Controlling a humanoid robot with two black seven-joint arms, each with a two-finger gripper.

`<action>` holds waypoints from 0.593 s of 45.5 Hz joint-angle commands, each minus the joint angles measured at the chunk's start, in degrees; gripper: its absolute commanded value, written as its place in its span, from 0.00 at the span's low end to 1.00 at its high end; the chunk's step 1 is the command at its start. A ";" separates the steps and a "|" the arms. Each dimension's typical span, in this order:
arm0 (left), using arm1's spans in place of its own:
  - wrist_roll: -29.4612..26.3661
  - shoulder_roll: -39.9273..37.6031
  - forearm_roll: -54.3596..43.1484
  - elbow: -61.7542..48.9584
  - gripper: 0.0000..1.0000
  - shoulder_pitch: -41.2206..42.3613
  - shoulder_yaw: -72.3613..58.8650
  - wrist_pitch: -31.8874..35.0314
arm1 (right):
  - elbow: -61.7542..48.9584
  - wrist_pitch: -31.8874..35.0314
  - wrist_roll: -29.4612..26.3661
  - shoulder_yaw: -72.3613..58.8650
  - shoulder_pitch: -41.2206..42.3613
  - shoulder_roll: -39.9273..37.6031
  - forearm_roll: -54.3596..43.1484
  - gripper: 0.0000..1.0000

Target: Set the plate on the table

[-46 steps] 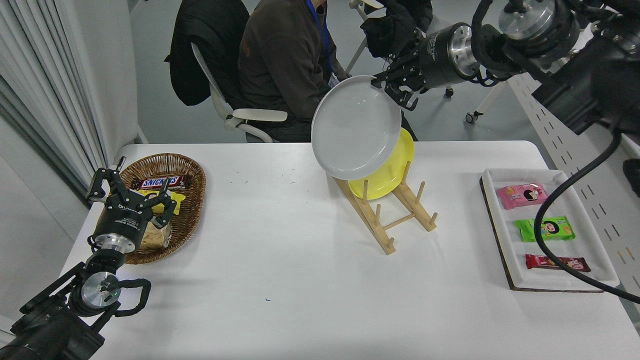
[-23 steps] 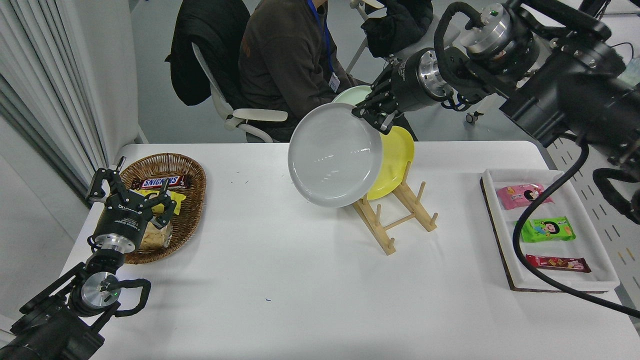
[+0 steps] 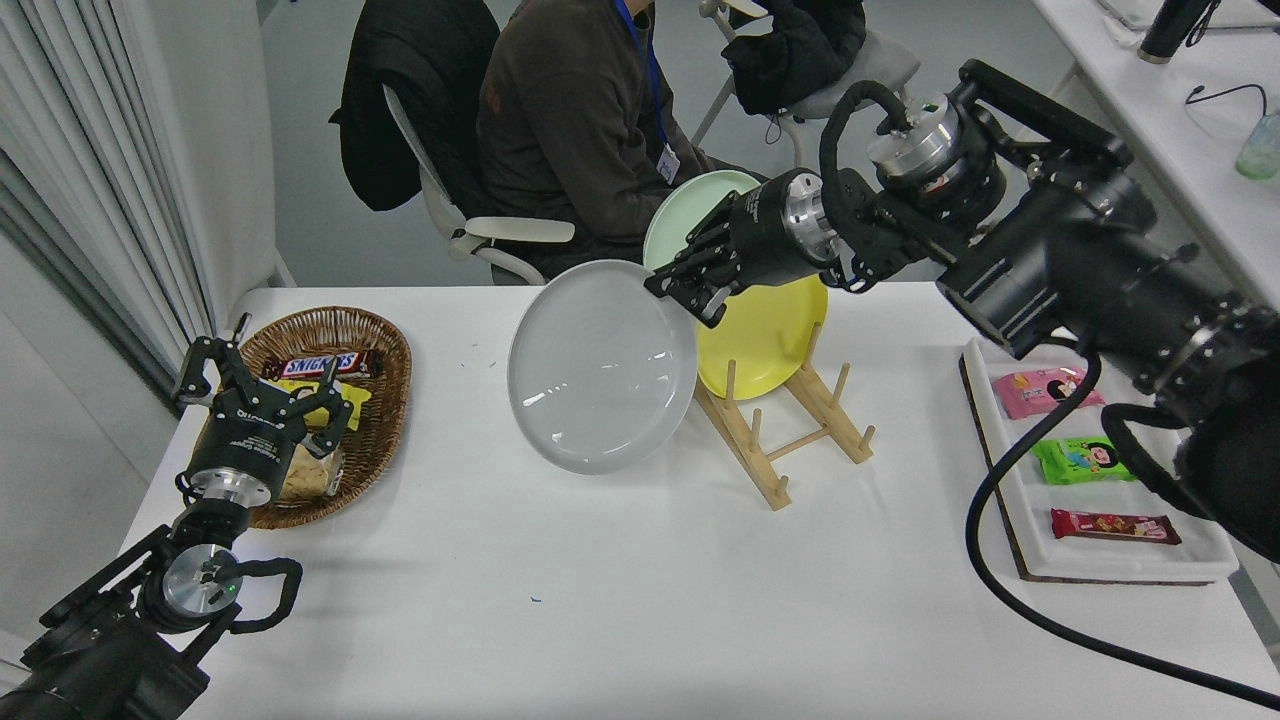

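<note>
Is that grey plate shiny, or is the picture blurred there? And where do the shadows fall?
Head view: the grey plate, held tilted by the right gripper, carries small white glints of overhead light and its rim is sharp, not blurred. Soft, faint shadows lie on the table below the plate and beside the wooden rack. The left gripper is sharp too.

the right black arm reaches in from the right edge toward the far centre, its black right gripper (image 3: 690, 285) clamped. the left black arm rests near left, left gripper (image 3: 262, 385) spread.
</note>
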 commanded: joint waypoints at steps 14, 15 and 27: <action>0.00 0.00 0.00 0.00 0.98 0.00 0.00 0.00 | -0.33 -3.02 -0.01 1.48 -4.73 2.27 -2.75 0.00; 0.00 0.00 0.00 0.00 0.98 0.00 0.00 0.00 | -0.42 -3.37 -0.01 1.57 -4.91 2.27 -2.75 0.00; 0.00 0.00 0.00 0.00 0.98 0.00 0.00 0.00 | -0.33 -9.61 -0.01 1.84 -5.26 3.06 -0.12 0.00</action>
